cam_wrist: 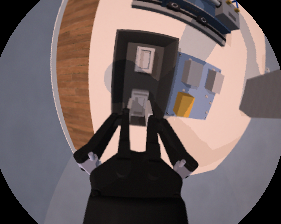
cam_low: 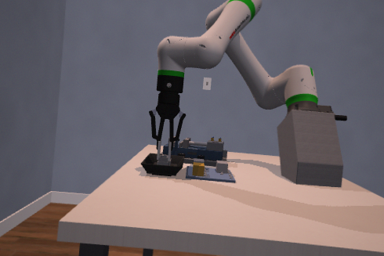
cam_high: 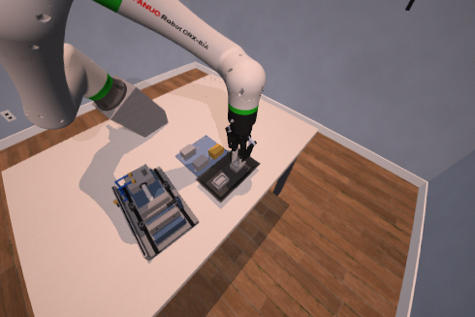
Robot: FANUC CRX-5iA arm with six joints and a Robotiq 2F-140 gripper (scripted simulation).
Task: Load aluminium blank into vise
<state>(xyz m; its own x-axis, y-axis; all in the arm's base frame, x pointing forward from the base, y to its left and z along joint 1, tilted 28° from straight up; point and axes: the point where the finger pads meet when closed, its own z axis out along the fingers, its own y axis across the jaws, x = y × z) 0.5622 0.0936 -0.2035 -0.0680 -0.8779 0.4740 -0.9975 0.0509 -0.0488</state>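
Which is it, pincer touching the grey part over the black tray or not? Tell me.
Touching. In the wrist view the pincer is shut on the grey part, one finger pressed against each side, above the outfeed tray.
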